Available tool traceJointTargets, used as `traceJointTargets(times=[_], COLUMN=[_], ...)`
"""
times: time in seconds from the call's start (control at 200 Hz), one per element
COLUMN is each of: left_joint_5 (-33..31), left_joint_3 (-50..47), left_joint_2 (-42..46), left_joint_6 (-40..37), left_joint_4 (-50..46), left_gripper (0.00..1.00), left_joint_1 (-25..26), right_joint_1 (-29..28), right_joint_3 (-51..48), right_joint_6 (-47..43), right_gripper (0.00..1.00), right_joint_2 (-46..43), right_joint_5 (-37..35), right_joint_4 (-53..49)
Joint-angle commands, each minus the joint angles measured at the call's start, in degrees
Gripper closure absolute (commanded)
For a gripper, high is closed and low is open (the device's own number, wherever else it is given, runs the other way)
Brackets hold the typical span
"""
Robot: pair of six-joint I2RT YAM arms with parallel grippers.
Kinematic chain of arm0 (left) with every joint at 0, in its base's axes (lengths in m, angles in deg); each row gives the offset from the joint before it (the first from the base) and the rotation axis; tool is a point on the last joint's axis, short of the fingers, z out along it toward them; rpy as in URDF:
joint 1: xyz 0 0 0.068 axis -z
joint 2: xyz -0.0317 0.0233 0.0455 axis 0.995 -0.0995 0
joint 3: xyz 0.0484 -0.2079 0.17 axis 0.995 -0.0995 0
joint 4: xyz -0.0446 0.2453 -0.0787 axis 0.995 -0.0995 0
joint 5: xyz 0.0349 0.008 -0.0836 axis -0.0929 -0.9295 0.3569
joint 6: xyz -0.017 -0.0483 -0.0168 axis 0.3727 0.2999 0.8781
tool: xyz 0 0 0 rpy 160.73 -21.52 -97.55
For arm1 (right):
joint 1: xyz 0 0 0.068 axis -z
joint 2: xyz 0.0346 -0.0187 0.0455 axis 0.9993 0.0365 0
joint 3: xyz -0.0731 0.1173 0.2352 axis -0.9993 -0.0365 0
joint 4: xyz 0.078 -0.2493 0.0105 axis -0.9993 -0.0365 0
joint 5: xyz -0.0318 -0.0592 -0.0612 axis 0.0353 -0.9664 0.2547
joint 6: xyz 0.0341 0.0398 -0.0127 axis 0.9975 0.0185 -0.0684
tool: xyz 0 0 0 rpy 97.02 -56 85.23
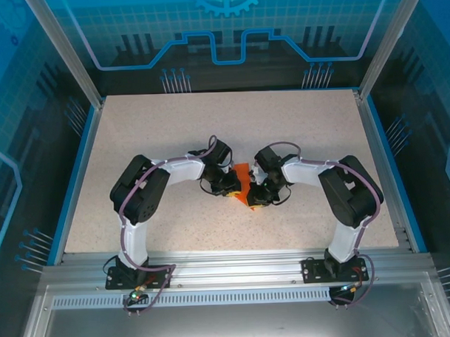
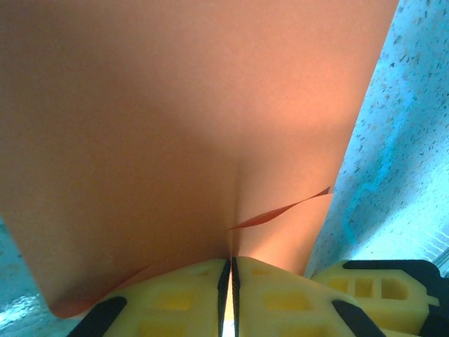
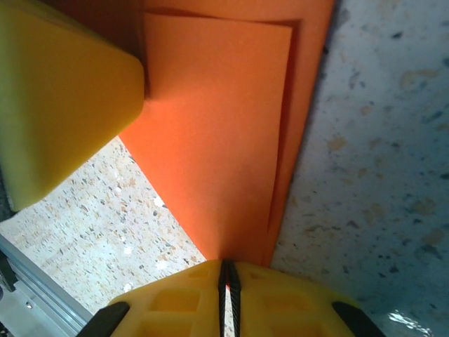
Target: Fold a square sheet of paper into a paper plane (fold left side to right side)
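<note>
paper (image 3: 217,126) — doubled layers, right tool (image 3: 226,272) pinching

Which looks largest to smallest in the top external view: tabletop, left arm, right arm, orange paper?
1. tabletop
2. left arm and right arm: they look alike, so not ranked against each other
3. orange paper

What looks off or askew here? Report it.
The orange paper, pinched by the right end effector, has layers that do not line up: the upper flap's edge sits inside the lower one. Near the left end effector a layer gapes open.
</note>
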Motion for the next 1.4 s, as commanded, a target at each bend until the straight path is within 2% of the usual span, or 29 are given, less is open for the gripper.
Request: traceJointTargets(times=[0.0, 0.16, 0.445, 0.7, 0.995, 1.205, 1.395], left_joint_5=[-4.5, -4.1, -4.0, -0.7, -1.0, -5.4, -7.8], left_joint_3=[0.2, 0.8, -2.1, -2.8, -1.7, -0.6, -1.6], left_joint_2=[-0.8, 3.4, 8.9, 5.6, 1.9, -0.6, -1.4], left_joint_6=[-0.5, -0.4, 0.8, 3.1, 3.3, 1.4, -0.2], left_joint_4=[-4.0, -4.6, -5.4, -0.7, 0.2, -2.7, -4.0], left_gripper=[0.82, 0.81, 0.83, 0.86, 0.87, 0.87, 0.88], left_joint_1=[0.4, 0.5, 2.1, 4.7, 5.0, 4.6, 1.4], right_joint_1=[-1.0, -1.1, -1.2, -1.2, -1.2, -1.4, -1.4], right_joint_3=[-2.4, -3.4, -3.2, -2.9, -2.8, -2.9, -3.0], right_joint_6=[0.9, 1.4, 2.0, 1.7, 1.6, 1.4, 1.2], right_gripper=[0.88, 0.89, 0.90, 0.91, 0.91, 0.91, 0.91], right_joint_2=[2.2, 2.4, 3.7, 3.7, 3.7, 3.7, 3.5], right_joint_5=[-4.3, -7.6, -8.2, -8.2, -8.3, -8.9, -10.1], right_joint_4=[-4.6, -5.8, -5.1, -5.3, -5.6, -6.2, -7.1])
